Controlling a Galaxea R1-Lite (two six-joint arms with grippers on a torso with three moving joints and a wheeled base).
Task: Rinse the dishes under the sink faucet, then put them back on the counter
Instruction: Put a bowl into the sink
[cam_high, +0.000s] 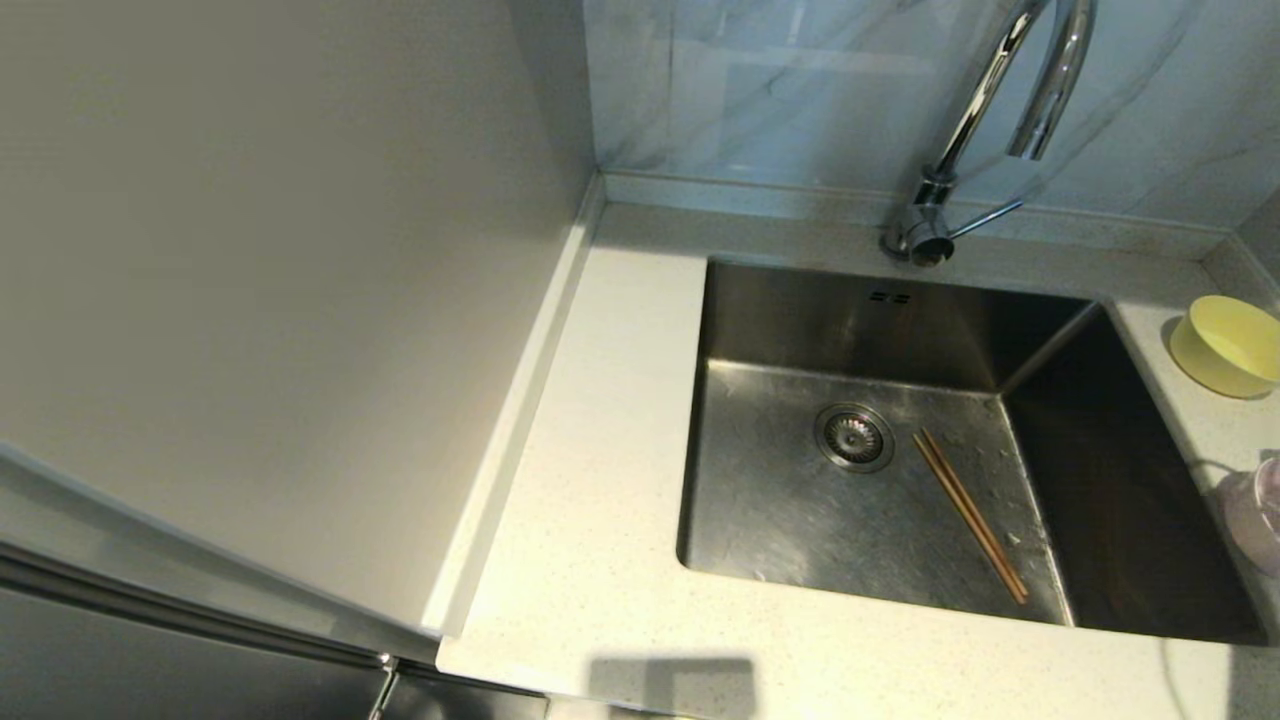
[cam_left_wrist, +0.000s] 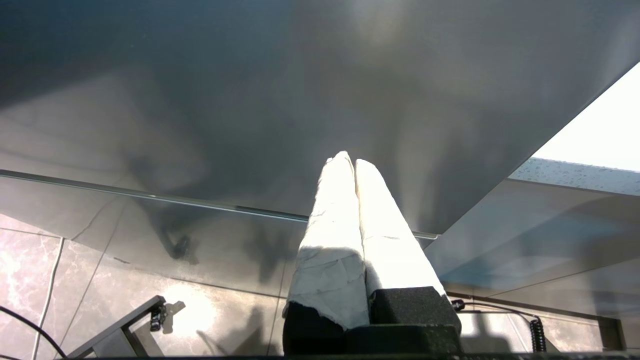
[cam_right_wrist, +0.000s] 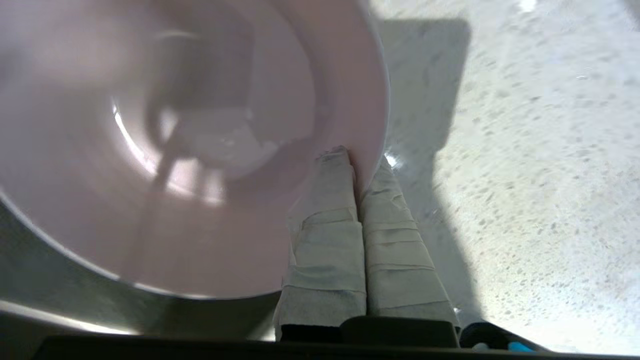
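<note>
Nearest the head camera runs the speckled off-white desk, which wraps the steel sink on its left, near and right sides. At the sink's far rim stands the chrome faucet, its spout arching over the basin. On the desk at the far right sits the yellow-green bowl. Nearer, at the right edge, the pink bowl is held by the right gripper, its jaws clamped on the rim, one finger inside and one outside, with the bowl partly over the sink edge and partly over the desk. Chopsticks lie together on the sink floor, right of the drain. Away from the sink, the left gripper hangs with jaws closed on nothing, in front of a grey panel
</note>
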